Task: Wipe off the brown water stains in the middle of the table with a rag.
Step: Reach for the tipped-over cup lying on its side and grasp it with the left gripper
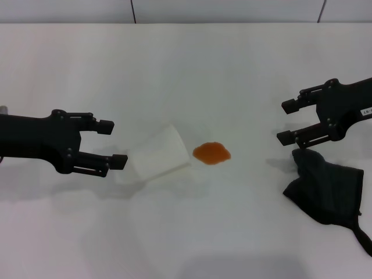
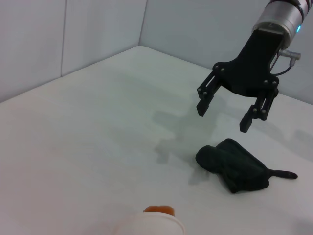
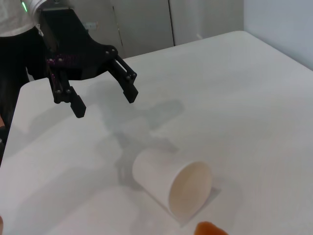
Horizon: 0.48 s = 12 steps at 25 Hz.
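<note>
An orange-brown stain (image 1: 211,153) lies in the middle of the white table (image 1: 192,75); a sliver of it shows in the left wrist view (image 2: 159,210) and in the right wrist view (image 3: 211,228). The black rag (image 1: 327,187) lies crumpled at the right (image 2: 234,165). My right gripper (image 1: 285,122) hangs open just above and left of the rag (image 2: 224,115), holding nothing. My left gripper (image 1: 113,143) is open at the left (image 3: 103,97), empty, just left of the tipped cup.
A white paper cup (image 1: 156,153) lies on its side between my left gripper and the stain, its mouth towards the stain (image 3: 172,186). Grey walls stand behind the table's far edge (image 1: 174,23).
</note>
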Tool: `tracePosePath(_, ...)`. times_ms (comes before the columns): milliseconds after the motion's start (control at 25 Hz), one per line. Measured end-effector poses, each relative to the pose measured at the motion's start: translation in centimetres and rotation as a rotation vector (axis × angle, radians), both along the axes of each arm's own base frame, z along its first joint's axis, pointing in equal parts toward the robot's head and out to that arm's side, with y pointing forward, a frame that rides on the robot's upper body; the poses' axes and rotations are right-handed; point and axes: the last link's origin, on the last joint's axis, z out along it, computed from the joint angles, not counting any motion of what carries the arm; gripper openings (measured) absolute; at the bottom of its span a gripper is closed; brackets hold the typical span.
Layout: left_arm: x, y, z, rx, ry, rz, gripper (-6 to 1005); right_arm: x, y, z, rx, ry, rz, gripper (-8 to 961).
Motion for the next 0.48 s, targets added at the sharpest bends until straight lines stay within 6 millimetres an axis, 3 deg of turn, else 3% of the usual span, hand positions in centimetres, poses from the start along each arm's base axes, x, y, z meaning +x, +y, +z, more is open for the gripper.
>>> tracePosePath(480, 0.12, 0.14, 0.00, 0.001, 0.002, -0.002, 878, 0.06, 0.00, 0.03, 0.003, 0.001, 0.000, 740)
